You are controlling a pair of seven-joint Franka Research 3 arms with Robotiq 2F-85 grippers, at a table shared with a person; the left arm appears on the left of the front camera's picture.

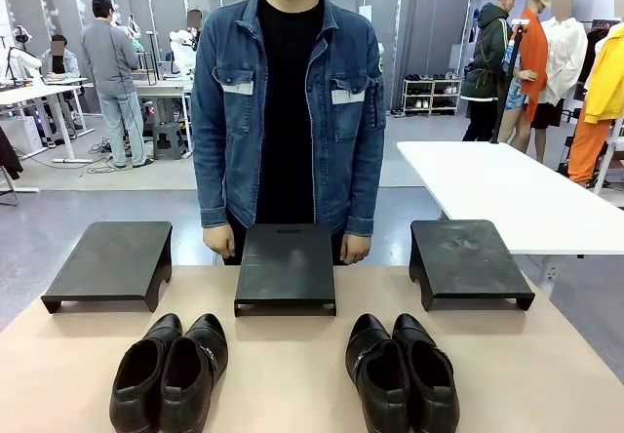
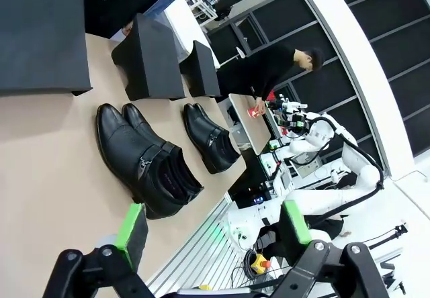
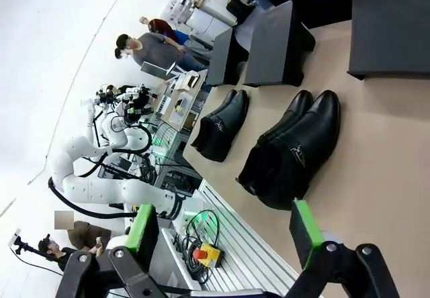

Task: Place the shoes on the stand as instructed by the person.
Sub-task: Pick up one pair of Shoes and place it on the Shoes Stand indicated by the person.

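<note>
Two pairs of glossy black shoes stand toes-away on the tan table [image 1: 292,374]: a left pair [image 1: 171,370] and a right pair [image 1: 402,370]. Behind them are three black stands, left [image 1: 109,262], middle [image 1: 286,267] and right [image 1: 468,260], all bare. The person [image 1: 288,101], in a denim jacket, stands behind the middle stand with both hands [image 1: 356,248] hanging at the table's far edge. My left gripper [image 2: 213,225] is open, off the table's side, short of the left pair [image 2: 144,160]. My right gripper [image 3: 225,234] is open too, short of the right pair [image 3: 292,154].
A white table [image 1: 507,189] stands behind the right stand, off my table. Other people work farther back in the room. Bare tabletop lies between the two pairs and between the shoes and the stands.
</note>
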